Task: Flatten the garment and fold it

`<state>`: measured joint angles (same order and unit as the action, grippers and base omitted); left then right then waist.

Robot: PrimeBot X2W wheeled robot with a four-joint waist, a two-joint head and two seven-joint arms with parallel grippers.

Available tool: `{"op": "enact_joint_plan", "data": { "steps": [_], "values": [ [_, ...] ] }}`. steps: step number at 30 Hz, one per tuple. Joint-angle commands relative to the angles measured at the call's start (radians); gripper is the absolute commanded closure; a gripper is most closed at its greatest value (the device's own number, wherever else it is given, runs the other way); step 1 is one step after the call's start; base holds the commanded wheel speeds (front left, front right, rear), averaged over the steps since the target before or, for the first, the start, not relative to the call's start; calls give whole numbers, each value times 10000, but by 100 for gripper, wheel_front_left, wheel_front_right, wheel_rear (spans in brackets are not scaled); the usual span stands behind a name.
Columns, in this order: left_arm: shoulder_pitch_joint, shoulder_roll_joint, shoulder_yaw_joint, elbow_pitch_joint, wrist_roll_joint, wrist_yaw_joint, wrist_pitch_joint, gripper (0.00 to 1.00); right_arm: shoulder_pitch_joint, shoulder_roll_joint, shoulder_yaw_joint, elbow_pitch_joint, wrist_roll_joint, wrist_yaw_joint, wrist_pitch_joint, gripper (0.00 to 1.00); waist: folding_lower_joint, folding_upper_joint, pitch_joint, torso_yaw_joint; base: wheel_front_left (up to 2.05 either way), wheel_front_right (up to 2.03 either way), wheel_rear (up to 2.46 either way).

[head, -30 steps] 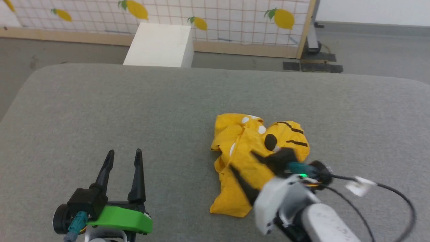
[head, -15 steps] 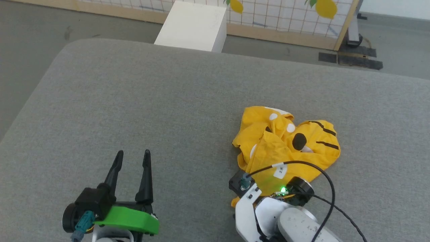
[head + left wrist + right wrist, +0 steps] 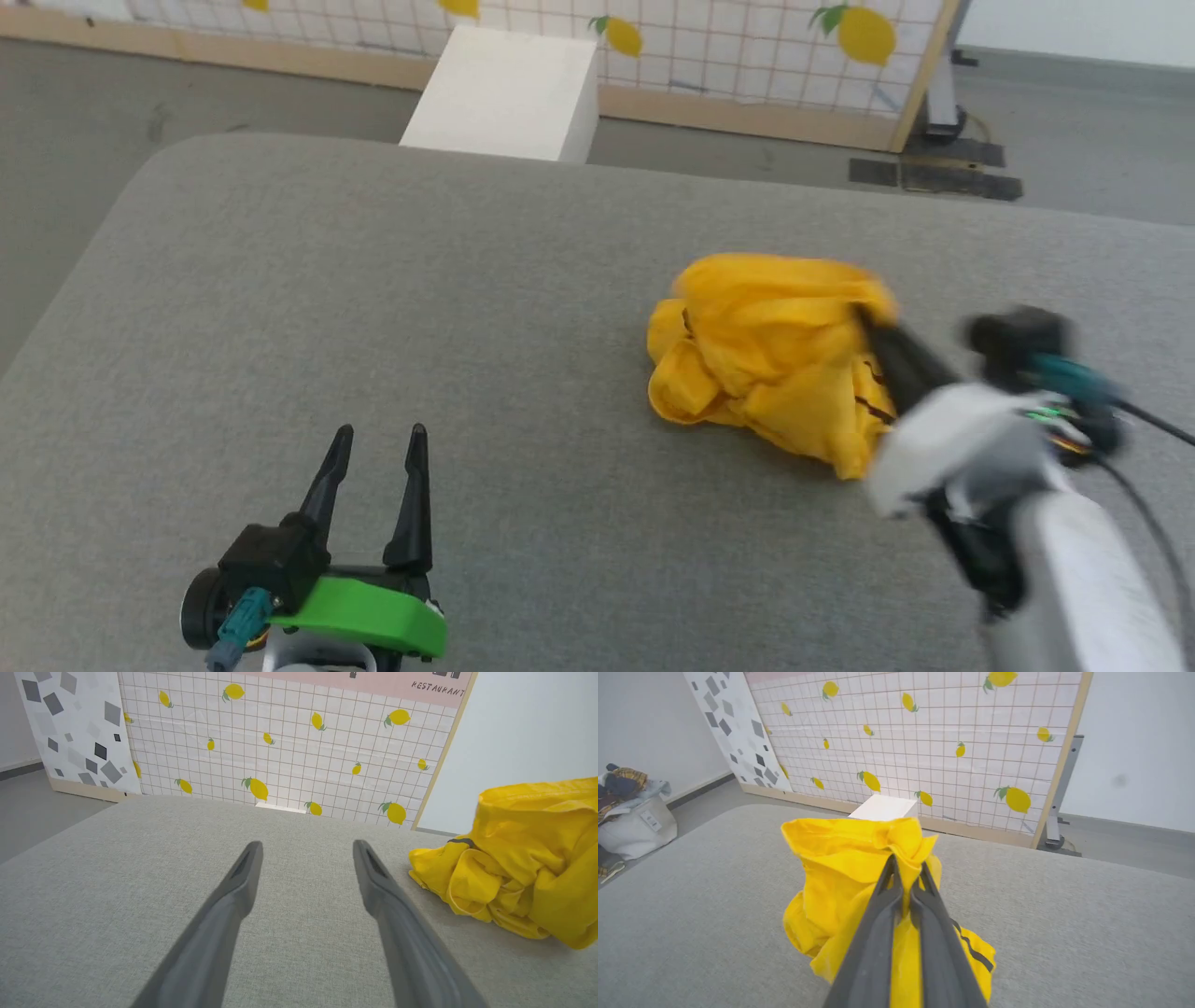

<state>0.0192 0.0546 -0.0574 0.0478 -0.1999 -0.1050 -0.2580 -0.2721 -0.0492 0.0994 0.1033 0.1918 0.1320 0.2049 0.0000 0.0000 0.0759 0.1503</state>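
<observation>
The garment (image 3: 761, 350) is a bright yellow crumpled shirt, bunched in a heap right of centre on the grey padded table (image 3: 373, 280). My right gripper (image 3: 873, 322) is shut on a fold at the garment's upper right edge and holds that part raised. In the right wrist view the garment (image 3: 840, 868) hangs from the pinched right gripper (image 3: 906, 870), with a black stripe of the print low on the cloth. My left gripper (image 3: 377, 446) stands open over bare table at the lower left, well apart from the cloth. The left wrist view has the garment (image 3: 528, 858) to the right of the open left gripper (image 3: 306, 847).
A white box (image 3: 504, 93) stands on the floor beyond the table's far edge. Behind it is a white grid wall with lemon pictures (image 3: 747, 47). A bag of clothes (image 3: 630, 812) sits on the floor at the far left of the right wrist view.
My right gripper has closed on the garment and lifted its edge up and to the right, turning the heap so most of the print is hidden. The head camera shifted. The left gripper has stayed put.
</observation>
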Motion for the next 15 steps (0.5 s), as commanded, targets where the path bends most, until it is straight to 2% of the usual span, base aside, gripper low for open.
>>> {"op": "enact_joint_plan", "data": {
  "steps": [1,3,6,10,11,15],
  "values": [
    [58,-41,16,0,152,-54,-37,0,524,-15,-588,-284,-14,-13,-185,100,0,0,-280,-393,0,0,0],
    [111,-42,44,10,194,-70,-37,0,1111,-14,-1665,-581,55,-13,-351,100,0,0,-359,-595,0,0,0],
    [145,-42,39,41,248,-100,-37,0,1930,-13,-3267,-367,58,-13,-138,100,0,0,-439,-808,0,0,0],
    [158,-42,58,58,290,-133,-38,0,2873,-12,-4733,669,10,-13,1197,100,0,0,-482,-1046,0,0,0],
    [141,-42,8,91,334,-160,-38,0,3124,-12,-5081,763,-114,-13,1579,0,0,0,-464,-1132,0,0,0],
    [94,-42,22,82,349,-181,-38,0,3007,-12,-4856,49,-231,-13,411,0,0,0,-368,-1227,0,0,0]
  ]
}}
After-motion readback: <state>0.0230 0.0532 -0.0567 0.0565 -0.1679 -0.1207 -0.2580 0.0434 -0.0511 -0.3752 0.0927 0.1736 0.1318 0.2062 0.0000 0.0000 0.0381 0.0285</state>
